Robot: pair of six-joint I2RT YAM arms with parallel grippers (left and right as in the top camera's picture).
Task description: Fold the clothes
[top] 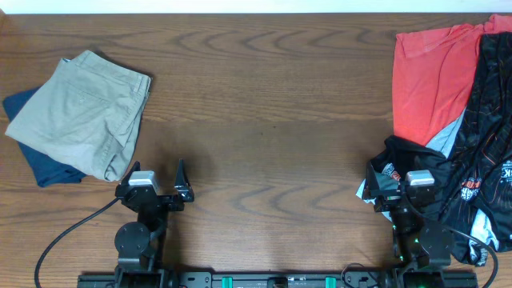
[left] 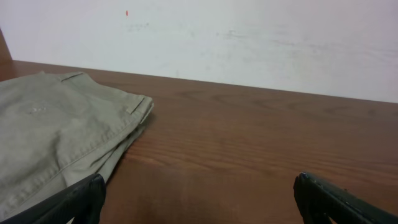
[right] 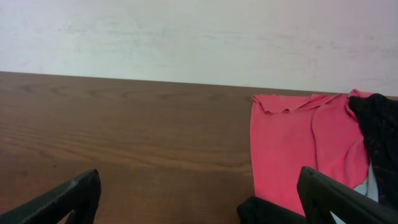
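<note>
- the counter (top: 272,104): dark wood with visible grain, smooth, low sheen
- the khaki shorts (left: 56,137): sturdy woven cloth, matt, with stitched seams
- the red shirt (right: 286,149): thin, smooth cloth, matt
- the black jersey (top: 488,120): slick cloth, faintly shiny
- the left claw (left: 199,202) and right claw (right: 199,199): black matt plastic
- the wall (left: 249,43): white, matt, scuffed

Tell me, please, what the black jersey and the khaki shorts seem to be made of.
Black jersey: likely thin synthetic knit, smooth and printed, falling in soft limp folds. Khaki shorts: probably woven cotton twill, matte, holding flat layers with stitched seams.
</note>
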